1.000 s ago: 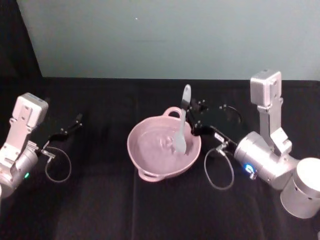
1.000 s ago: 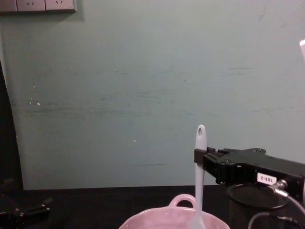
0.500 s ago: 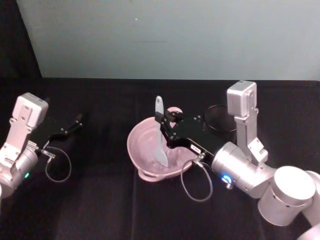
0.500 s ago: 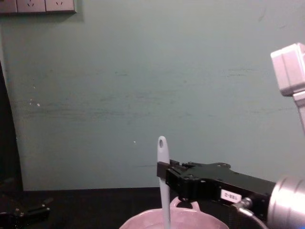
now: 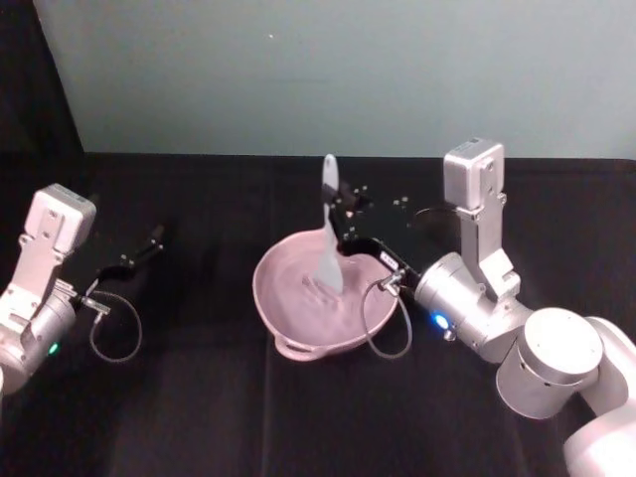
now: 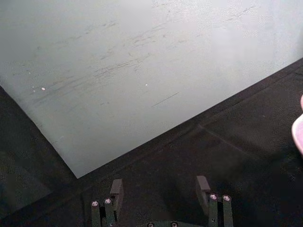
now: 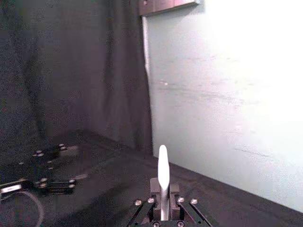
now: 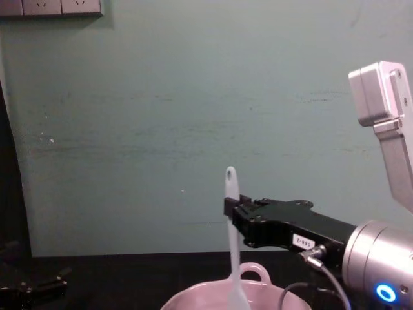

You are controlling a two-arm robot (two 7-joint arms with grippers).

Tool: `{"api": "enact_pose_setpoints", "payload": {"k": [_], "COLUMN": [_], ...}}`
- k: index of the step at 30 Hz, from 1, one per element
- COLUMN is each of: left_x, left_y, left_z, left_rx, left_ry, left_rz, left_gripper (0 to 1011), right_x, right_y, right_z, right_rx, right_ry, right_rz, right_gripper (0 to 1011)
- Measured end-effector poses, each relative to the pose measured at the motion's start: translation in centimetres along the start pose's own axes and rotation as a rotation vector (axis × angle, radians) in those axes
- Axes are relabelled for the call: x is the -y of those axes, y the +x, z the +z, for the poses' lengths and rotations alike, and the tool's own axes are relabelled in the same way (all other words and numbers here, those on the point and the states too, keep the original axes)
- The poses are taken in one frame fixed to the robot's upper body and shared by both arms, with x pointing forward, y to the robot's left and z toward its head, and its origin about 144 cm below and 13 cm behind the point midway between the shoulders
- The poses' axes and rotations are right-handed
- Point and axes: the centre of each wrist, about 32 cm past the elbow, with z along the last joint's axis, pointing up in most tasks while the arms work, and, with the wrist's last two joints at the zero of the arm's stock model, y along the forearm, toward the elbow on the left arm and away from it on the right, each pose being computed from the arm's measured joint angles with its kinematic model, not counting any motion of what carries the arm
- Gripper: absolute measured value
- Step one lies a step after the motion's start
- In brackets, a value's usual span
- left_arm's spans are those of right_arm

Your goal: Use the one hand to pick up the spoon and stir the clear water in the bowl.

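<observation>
At the centre of the head view, the bowl [image 5: 266, 298] sits on the black tabletop [image 5: 189, 407], with a small loop handle on its near rim, toward the lower edge of the frame. The spoon [image 5: 328, 248] stands nearly upright over it, with the blade down inside the bowl, just behind the bowl's middle, and the holed end of the handle pointing up. Whether the blade reaches the bottom cannot be told.

The right gripper [image 5: 336, 211] comes in from the right side of the frame on its silver wrist. Its black fingers are closed tight on the upper part of the spoon handle, a little below the hole. The chest view shows the same grip from the side: the spoon [image 8: 231, 226] rises out of the bowl [image 8: 193, 301] at the bottom edge, and the right gripper [image 8: 230, 210] clamps it from the right. From the right wrist view, the handle [image 7: 163, 172] stands straight up between the jaws.

The left gripper [image 5: 151, 240] rests at the left of the head view, well apart from the bowl. Its fingers [image 6: 116, 188] stand apart with nothing between them.
</observation>
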Motion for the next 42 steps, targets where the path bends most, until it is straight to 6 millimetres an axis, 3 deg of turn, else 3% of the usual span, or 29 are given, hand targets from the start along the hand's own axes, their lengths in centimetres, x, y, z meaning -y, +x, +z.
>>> {"api": "enact_pose_setpoints", "payload": {"k": [11,22,35,42], "left_x": [0.0,0.0,0.0,0.0], "left_y": [0.0,0.0,0.0,0.0], "left_z": [0.0,0.0,0.0,0.0], "left_rx": [0.0,0.0,0.0,0.0], "left_ry": [0.0,0.0,0.0,0.0], "left_rz": [0.0,0.0,0.0,0.0], "left_gripper": [1011,1011,1011,1011], "right_x": [1.2,2.6,4.1,5.5], "right_y": [1.5,1.6,2.8,4.5], "right_z": [0.9,2.6,6.5,8.5], "right_rx": [0.035,-0.055,-0.209,-0.276], "right_ry": [0.01,0.038,0.095,0.11], "right_rz": [-0.058,-0.052,-0.055,-0.093], "right_gripper": [109,109,109,109]}}
